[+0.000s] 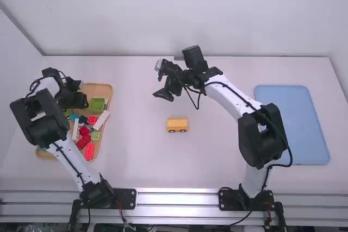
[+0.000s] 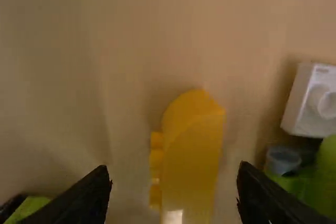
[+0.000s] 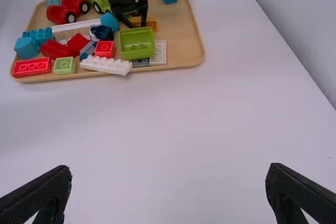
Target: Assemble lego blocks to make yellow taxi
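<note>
A: You have a small yellow car (image 1: 177, 125) on the tabletop (image 1: 136, 150), between the two arms' bases and farther out, right?

B: Yes. In the high view you see a boxy body with what look like two round wheels along its near side; the finer joins are too small for you to make out.

A: And your left gripper (image 1: 75, 99)?

B: It's over the wooden tray (image 1: 99, 89). Its fingers are spread on either side of a yellow block (image 2: 191, 166), with a gap at each side. You see one rounded end and studs along one side; the view's bottom edge cuts off the other end. In the right wrist view, the left gripper partly hides the yellow there.

A: Your right gripper (image 1: 161, 82)?

B: Above the tabletop, beyond the car, fingers wide apart.
</note>
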You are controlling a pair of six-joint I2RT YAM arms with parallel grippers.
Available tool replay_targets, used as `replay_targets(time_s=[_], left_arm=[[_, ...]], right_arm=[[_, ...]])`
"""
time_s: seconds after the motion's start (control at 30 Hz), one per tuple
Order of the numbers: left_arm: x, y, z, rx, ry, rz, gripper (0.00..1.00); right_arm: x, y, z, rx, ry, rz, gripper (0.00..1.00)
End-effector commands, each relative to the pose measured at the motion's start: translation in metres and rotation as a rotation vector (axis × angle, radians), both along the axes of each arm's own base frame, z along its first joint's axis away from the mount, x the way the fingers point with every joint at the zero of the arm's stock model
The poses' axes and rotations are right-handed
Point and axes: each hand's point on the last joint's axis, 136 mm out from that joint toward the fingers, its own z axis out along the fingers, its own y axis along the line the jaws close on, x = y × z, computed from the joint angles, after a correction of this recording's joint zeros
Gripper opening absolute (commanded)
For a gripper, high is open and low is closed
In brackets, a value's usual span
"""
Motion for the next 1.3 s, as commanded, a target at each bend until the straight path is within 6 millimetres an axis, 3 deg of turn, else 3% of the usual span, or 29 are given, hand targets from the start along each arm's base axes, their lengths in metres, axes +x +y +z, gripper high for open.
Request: replay_targets(time_s=[0.0,0.3,0.8,1.1,1.27], left_arm=[[-0.005,-0.006,-0.006,-0.018,0.016,-0.066,0.62],[-0.003,-0.010,-0.021,-0.031,0.030,-0.068,0.56],[0.002,-0.017,-0.024,0.087,0.103,-0.018,0.34],[-0.011,-0.014,-0.024,0.099,0.165,0.060,0.38],[-0.010,-0.012,-0.025,0.102,0.157,0.070,0.35]], right_arm=[[0.001,0.001,0.018,0.022,-0.032,0.002,0.98],[0.001,0.001,0.017,0.021,-0.029,0.002,0.99],[0.001,0.001,0.017,0.021,-0.031,0.002,0.99],[-0.001,0.000,0.015,0.012,-0.013,0.002,0.99],[-0.002,-0.001,0.013,0.008,-0.006,0.002,0.99]])
